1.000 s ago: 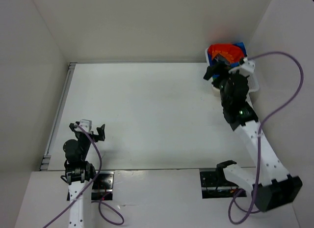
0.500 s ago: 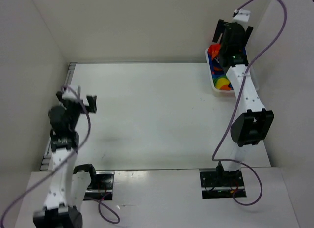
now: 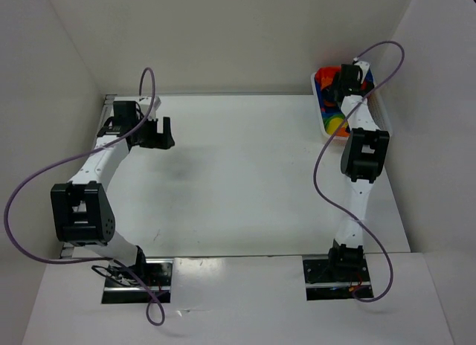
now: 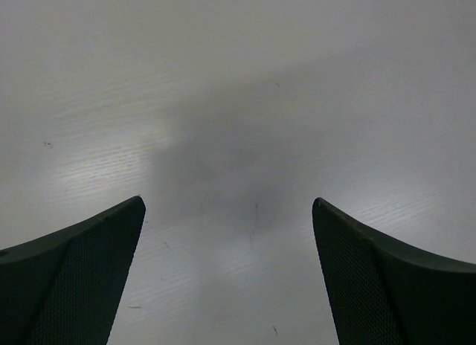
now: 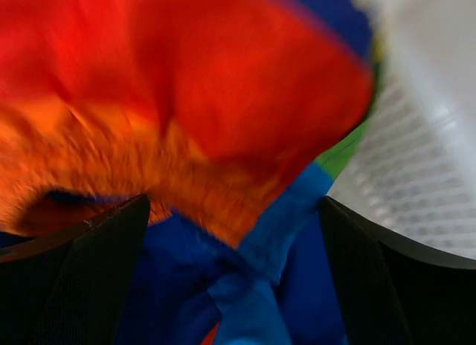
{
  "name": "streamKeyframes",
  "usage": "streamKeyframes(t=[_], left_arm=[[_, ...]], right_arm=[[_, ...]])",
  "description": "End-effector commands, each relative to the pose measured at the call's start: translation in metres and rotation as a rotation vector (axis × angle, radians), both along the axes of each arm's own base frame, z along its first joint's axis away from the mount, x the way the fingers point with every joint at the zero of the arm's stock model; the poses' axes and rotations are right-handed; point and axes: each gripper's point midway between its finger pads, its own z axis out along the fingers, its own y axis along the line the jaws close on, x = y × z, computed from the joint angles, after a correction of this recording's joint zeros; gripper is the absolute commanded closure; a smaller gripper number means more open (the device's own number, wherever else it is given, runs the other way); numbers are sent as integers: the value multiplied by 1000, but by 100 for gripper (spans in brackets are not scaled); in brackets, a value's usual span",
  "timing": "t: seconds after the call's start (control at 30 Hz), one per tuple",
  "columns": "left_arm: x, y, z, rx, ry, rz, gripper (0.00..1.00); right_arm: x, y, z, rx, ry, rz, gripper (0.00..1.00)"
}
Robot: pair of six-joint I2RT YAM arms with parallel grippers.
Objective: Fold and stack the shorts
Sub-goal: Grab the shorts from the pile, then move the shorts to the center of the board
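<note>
The shorts (image 3: 334, 123) are a bunched heap of red, orange, yellow, green and blue cloth inside the white mesh basket (image 3: 320, 113) at the table's far right corner. My right gripper (image 3: 344, 82) hangs over that heap. In the right wrist view its jaws stand open (image 5: 233, 204), with dark blue folds of the shorts (image 5: 186, 85) lying between the fingers and red and orange cloth just beyond. My left gripper (image 3: 158, 134) is at the far left of the table, open (image 4: 229, 201), with only bare tabletop between its fingers (image 4: 74, 278).
The basket's white mesh wall (image 5: 424, 166) is close on the right of the right gripper. White walls enclose the table at the back and both sides. A grey rail (image 3: 104, 114) runs along the table's left edge, near the left arm.
Both arms have moved. The left gripper has moved toward the back of the table, and the right gripper has come down onto the shorts in the basket.
</note>
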Motion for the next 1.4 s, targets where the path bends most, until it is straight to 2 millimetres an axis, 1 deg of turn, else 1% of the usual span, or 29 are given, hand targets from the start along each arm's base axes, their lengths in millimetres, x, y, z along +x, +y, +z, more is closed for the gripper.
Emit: streamKeyframes(t=[0.0,0.03,0.1,0.17,0.2,0.3,0.33,0.4,0.43,0.57,0.63,0.67,0.7,0.73,0.77,0.8,0.83,0.87,0.93,0.97,1.03,1.07,1.1,1.13,1.17,1.2,1.27,1.3,1.37], left_arm=[[0,-4,5,-1,36,-12,0],[0,-7,0,5,49,-18,0],[0,-9,0,12,49,-21,0],[1,-8,-5,18,60,-14,0],[1,-8,-5,18,60,-14,0],[1,-6,-5,24,60,-8,0],[1,-6,-5,24,60,-8,0],[2,-6,6,25,25,-7,0],[2,-6,6,25,25,-7,0],[2,2,29,60,-56,29,0],[-1,7,46,79,-106,53,0],[-4,12,56,98,-150,78,0],[-6,14,62,105,-170,88,0],[-9,15,67,110,-191,97,0],[-14,15,83,110,-242,100,0],[-19,15,86,109,-253,100,0],[-25,15,83,109,-259,100,0],[-31,13,97,103,-308,95,0],[-41,14,96,97,-328,95,0],[-48,14,104,97,-357,97,0],[-56,22,115,101,-397,121,0],[-59,22,115,101,-402,121,0],[-59,26,122,113,-424,142,0],[-61,31,125,120,-434,161,0],[-63,31,128,120,-443,162,0],[-64,39,135,137,-466,197,0],[-65,45,141,145,-484,219,0],[-64,48,144,153,-496,234,0],[-63,54,150,161,-513,257,0]], right_arm=[[12,1,33,-7,-74,3,2],[15,3,18,0,-52,12,2],[16,-4,8,2,-41,2,4],[18,-11,6,1,-46,-8,14],[18,-17,0,10,-41,-22,34],[19,-16,15,11,-68,-14,68],[19,-16,15,11,-69,-14,88],[14,-17,39,-8,-96,-20,100],[12,-17,49,-10,-111,-20,100],[3,-6,127,-1,-234,32,100],[-13,7,203,4,-369,87,100],[-21,11,231,9,-424,100,100],[-41,23,282,4,-517,122,100],[-54,34,321,22,-602,143,100],[-67,44,348,38,-660,185,100],[-80,58,374,55,-714,223,100],[-108,73,416,73,-806,259,100],[-118,100,435,85,-848,319,100],[-147,141,473,111,-934,418,100],[-154,187,477,153,-938,525,100],[-174,237,496,212,-990,642,100],[-187,286,496,267,-984,740,100],[-203,309,508,281,-1014,796,100],[-203,337,502,301,-997,848,100],[-223,378,503,352,-997,936,100],[-237,394,511,377,-1018,976,100],[-252,439,500,418,-986,1064,100],[-257,445,500,426,-984,1079,100],[-247,452,484,468,-937,1062,100]])
